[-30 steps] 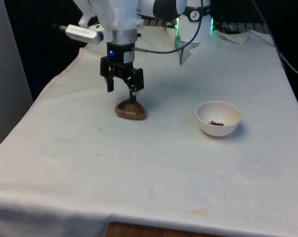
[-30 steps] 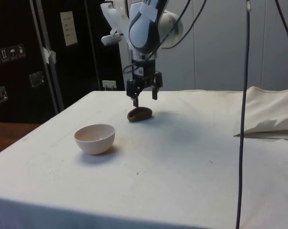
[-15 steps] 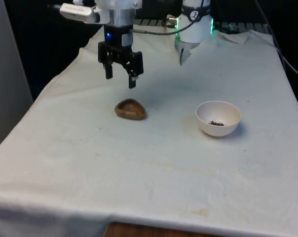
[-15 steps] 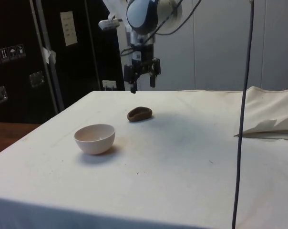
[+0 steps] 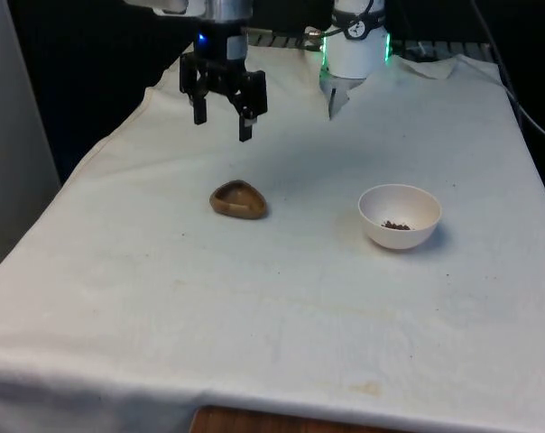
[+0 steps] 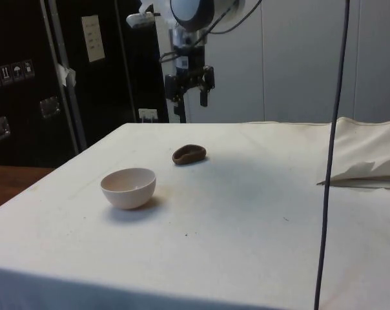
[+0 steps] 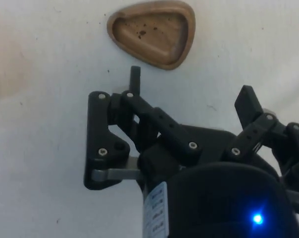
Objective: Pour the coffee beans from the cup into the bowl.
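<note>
A small brown wooden cup (image 5: pixel 238 199) with a rounded three-cornered shape lies on the white cloth, left of middle in the front view. It is nearly empty, with a few dark specks inside (image 7: pixel 154 32). A white bowl (image 5: pixel 400 216) stands to the front view's right of it and holds a small heap of coffee beans (image 5: pixel 396 225). My gripper (image 5: pixel 223 129) hangs open well above the cup, a little behind it, with nothing between its fingers (image 7: pixel 134 75). From the side the cup (image 6: pixel 189 154) sits beyond the bowl (image 6: pixel 128 187), below the gripper (image 6: pixel 189 108).
A bunched white cloth (image 6: pixel 366 152) lies at the table's edge on the side view's right. A dark cable (image 6: pixel 330 142) hangs down in front of the side camera. The table's near edge (image 5: pixel 272 410) shows wood below the cloth.
The gripper has risen straight up from just above the cup to high over it, still open. Cup and bowl have stayed in place.
</note>
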Available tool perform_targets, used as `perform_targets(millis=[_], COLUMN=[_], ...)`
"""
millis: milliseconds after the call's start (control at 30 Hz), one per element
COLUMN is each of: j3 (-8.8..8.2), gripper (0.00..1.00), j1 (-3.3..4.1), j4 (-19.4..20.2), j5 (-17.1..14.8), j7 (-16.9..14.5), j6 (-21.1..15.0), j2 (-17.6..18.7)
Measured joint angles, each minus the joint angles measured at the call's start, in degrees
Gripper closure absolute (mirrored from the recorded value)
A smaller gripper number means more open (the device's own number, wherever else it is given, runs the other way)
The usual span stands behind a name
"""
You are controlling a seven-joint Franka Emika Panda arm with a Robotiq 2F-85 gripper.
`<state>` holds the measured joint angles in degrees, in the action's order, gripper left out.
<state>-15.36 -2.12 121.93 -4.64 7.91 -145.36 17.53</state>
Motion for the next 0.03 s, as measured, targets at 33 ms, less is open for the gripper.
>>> perform_targets(millis=[33], j3=[0.0], gripper=[0.0], j1=[0.11], j4=[0.0], j5=[0.5], j7=[0.4], j6=[0.2], j2=[-0.3])
